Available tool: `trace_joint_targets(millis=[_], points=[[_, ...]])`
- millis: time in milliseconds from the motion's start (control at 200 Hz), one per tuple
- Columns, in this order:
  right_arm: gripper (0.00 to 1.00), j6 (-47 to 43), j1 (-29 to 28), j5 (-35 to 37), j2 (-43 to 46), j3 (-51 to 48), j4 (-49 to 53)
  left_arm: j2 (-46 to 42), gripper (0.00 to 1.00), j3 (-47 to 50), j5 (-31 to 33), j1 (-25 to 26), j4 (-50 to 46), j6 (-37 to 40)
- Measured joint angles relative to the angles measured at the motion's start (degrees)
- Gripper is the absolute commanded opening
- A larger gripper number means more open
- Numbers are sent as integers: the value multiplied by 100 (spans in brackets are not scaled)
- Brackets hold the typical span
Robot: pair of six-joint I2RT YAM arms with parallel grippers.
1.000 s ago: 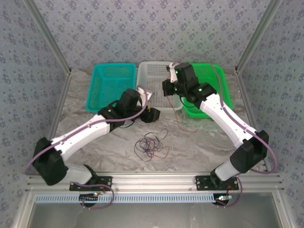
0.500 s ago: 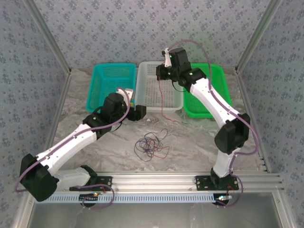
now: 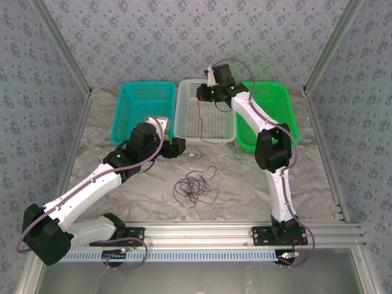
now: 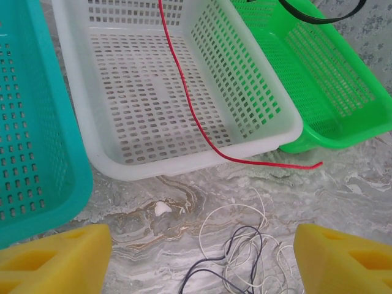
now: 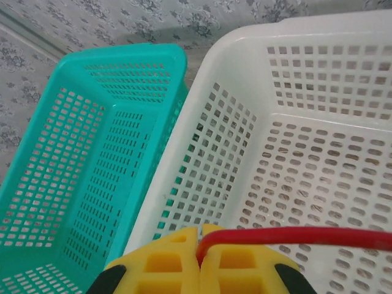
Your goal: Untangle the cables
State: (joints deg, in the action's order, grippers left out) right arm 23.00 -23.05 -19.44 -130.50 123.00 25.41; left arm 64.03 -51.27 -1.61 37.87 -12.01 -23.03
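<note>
1. My right end effector (image 5: 199,245) was closed on the red cable (image 5: 294,236), which was pinched between its yellow pads, high above the white basket (image 3: 184,116).
2. From this grip the red cable hung down into the white basket and ran over its floor and its near rim. Its free end hung at the front rim of the white basket.
3. My left end effector (image 4: 199,257) was open, with nothing between its fingers. It hovered high over the bench, near the front of the white basket.
4. The tangle (image 3: 195,187) lay on the bench in front of the baskets. In the left wrist view I saw white and dark strands looped together in it, apart from the red end.
5. I judged that the task was about one third done. The red cable looked free but was not yet let go, and its tail was outside the basket.
6. What was left, I believed, was to drop the red cable fully inside and then to pull the other strands apart, perhaps into the teal basket (image 3: 144,86) and the green basket.
</note>
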Motion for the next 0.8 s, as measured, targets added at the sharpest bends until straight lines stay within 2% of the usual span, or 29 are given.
trace_joint_targets(millis=[125, 155, 165, 170, 205, 315, 625, 710, 800], points=[[20, 63, 66, -177, -168, 105, 57, -2, 78, 2, 0, 0, 0, 0], [30, 59, 72, -212, -205, 122, 87, -2, 78, 2, 0, 0, 0, 0], [37, 90, 81, -216, -223, 129, 105, -2, 78, 2, 0, 0, 0, -2], [37, 98, 81, -221, -229, 131, 116, -2, 78, 2, 0, 0, 0, 0], [53, 111, 85, -249, -262, 138, 175, -2, 78, 2, 0, 0, 0, 0], [72, 101, 96, -247, -321, 149, 439, -2, 78, 2, 0, 0, 0, -2], [73, -72, 162, -63, -299, 332, 1196, 61, 78, 0, -11, 0, -79, -2], [74, -160, 166, -46, 22, -52, 1222, 103, 78, 2, -50, -2, -146, -9], [76, -212, 153, 26, 732, -822, 1104, 136, 78, 48, -136, -2, -142, -22]])
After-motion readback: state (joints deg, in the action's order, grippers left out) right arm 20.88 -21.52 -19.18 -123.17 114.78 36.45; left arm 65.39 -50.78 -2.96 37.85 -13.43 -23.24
